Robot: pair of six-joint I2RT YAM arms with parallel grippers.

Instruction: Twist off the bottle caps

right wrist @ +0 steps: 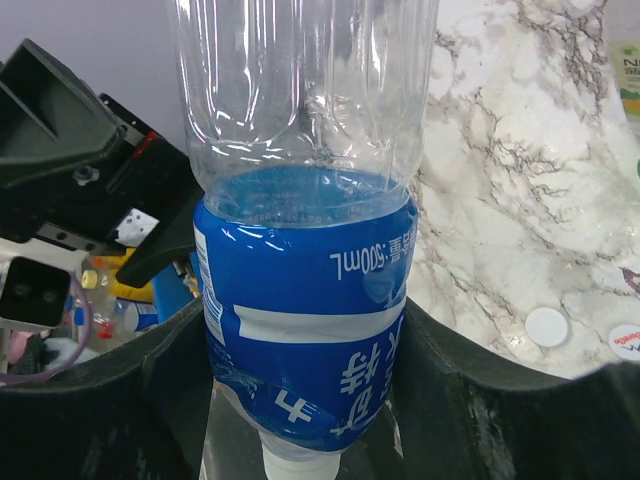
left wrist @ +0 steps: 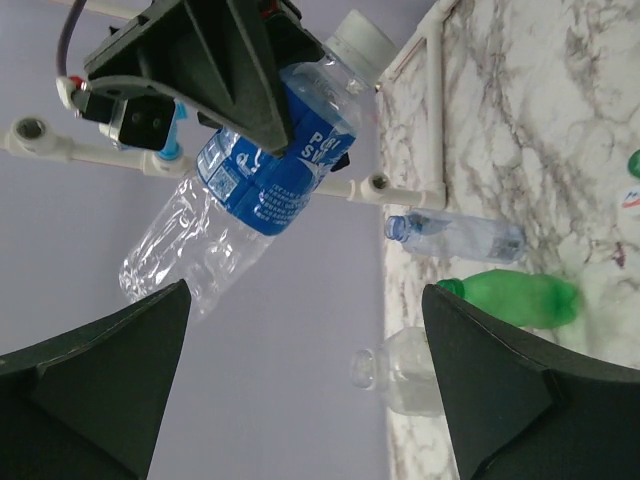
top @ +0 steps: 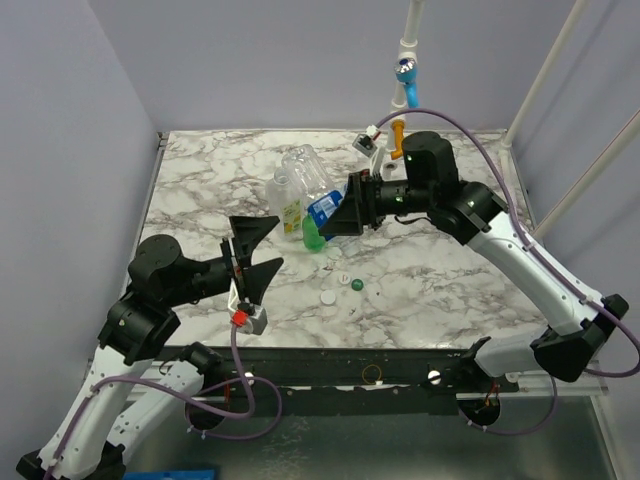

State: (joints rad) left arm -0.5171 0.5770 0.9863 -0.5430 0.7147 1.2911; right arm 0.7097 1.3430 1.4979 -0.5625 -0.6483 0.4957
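Note:
My right gripper is shut on a clear bottle with a blue label, held above the table. A white cap sits on its neck. My left gripper hangs open a little to the left of that bottle, with nothing between its fingers. On the table are a tall clear bottle with a yellowish label, a green bottle and a small clear bottle, all with bare necks. Loose caps lie nearer the front: a green one and white ones.
A white pipe frame rises at the back right, carrying a blue valve and an orange valve. Lavender walls close the left and back sides. The marble table ends at a black rail in front.

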